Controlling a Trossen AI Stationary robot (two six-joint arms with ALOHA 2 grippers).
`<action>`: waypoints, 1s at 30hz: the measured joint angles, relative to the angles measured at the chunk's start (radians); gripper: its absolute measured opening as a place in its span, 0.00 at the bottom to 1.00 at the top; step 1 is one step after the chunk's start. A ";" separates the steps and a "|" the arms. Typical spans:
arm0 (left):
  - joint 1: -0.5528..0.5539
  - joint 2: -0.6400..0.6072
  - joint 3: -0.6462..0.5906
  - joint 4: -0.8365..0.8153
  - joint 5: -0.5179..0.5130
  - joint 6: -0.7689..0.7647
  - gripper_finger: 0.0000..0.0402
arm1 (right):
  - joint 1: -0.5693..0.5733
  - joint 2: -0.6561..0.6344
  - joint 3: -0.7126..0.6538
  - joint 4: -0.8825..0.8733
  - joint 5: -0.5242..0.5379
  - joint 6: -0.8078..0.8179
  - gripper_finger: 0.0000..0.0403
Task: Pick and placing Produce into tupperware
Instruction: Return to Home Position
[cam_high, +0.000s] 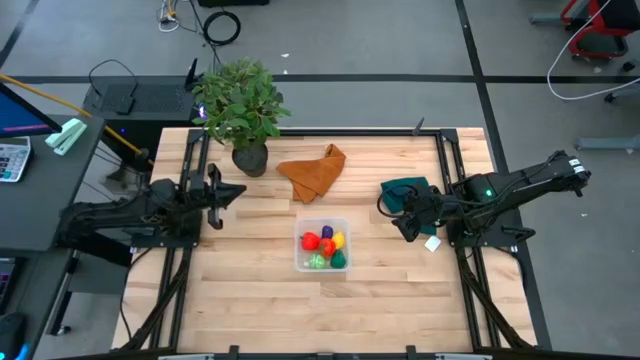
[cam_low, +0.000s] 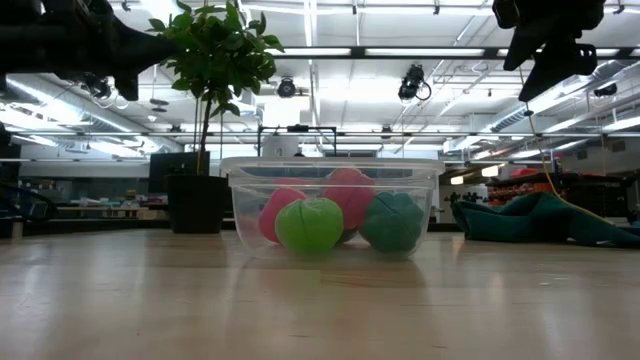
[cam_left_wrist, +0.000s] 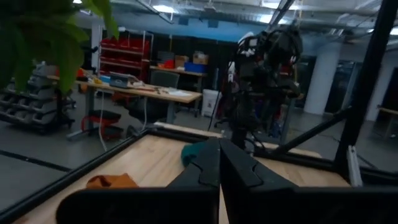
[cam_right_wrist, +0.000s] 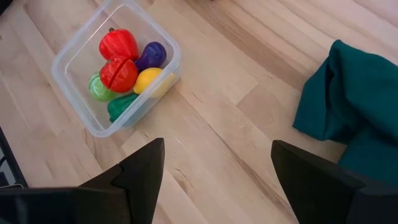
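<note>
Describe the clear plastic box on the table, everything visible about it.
The clear box is see-through plastic, roughly square with rounded corners, low walls and a lipped rim, no lid. It stands upright on the wooden table near its middle. Six toy produce pieces lie inside: two red, two green, one yellow, one purple; nothing else touches it.

The box (cam_right_wrist: 71, 102) is clear plastic. In it lie two glossy red toys (cam_right_wrist: 118, 45), a purple toy (cam_right_wrist: 151, 55), a yellow toy (cam_right_wrist: 149, 79), a light green toy (cam_right_wrist: 98, 88) and a darker green toy (cam_right_wrist: 121, 106). The table (cam_high: 250, 300) is pale wood in tan stripes. The orange cloth (cam_high: 312, 170) is plain, and the other cloth (cam_right_wrist: 348, 118) is deep teal green. The plant (cam_high: 240, 100) is leafy green; its pot (cam_high: 250, 158) looks black, perhaps dark grey.
</note>
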 joint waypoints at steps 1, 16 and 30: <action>0.000 -0.012 0.000 -0.020 -0.005 0.000 0.01 | 0.000 0.000 0.000 0.000 0.000 0.000 0.64; 0.000 -0.154 0.001 -0.152 -0.038 0.020 0.01 | 0.000 0.000 0.000 0.000 0.001 0.020 0.64; -0.001 -0.149 -0.106 0.051 -0.039 0.018 0.03 | 0.000 0.000 0.000 0.000 0.008 0.053 0.64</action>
